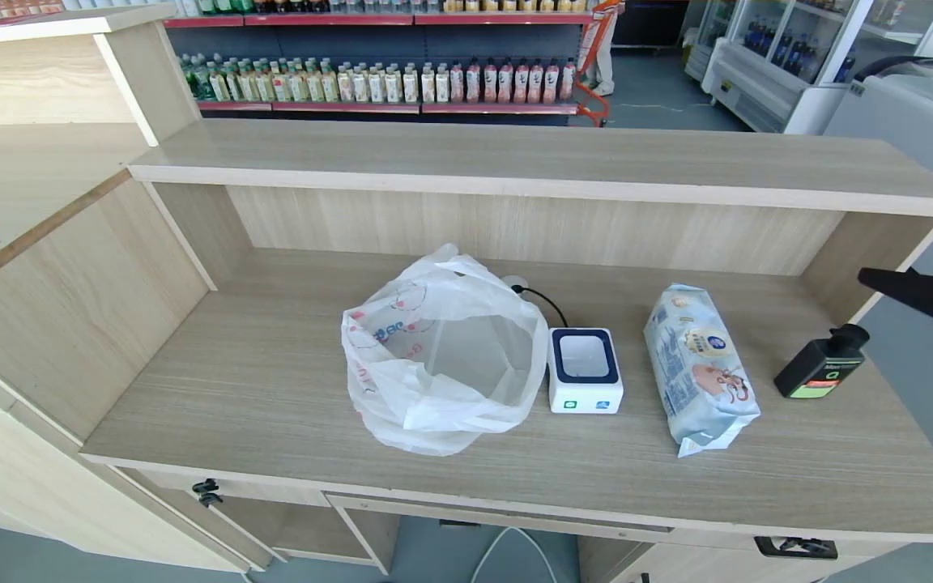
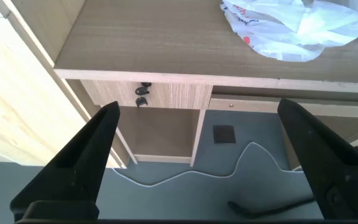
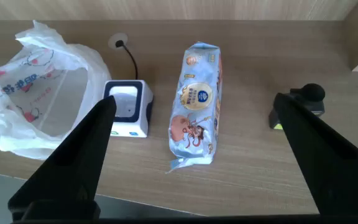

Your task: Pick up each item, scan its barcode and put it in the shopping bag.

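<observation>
Left gripper (image 2: 199, 106) wide, empty | right gripper (image 3: 194, 102) wide, empty | crinkled translucent white plastic shopping bag (image 1: 434, 356) left of white boxy scanner (image 1: 585, 370) | soft pale-blue pack (image 1: 700, 368), black bottle (image 1: 821, 364) right

Bare counter (image 1: 232, 389) left, bag (image 1: 414, 405) central, shelf (image 1: 515, 158) (overhead)

Matt wood-grain counter (image 1: 272, 389); thin translucent plastic shopping bag (image 1: 434, 356).

head camera looks down on the counter (image 1: 256, 389); both wrist cameras, nearer, share the shopping bag (image 1: 402, 389).
</observation>
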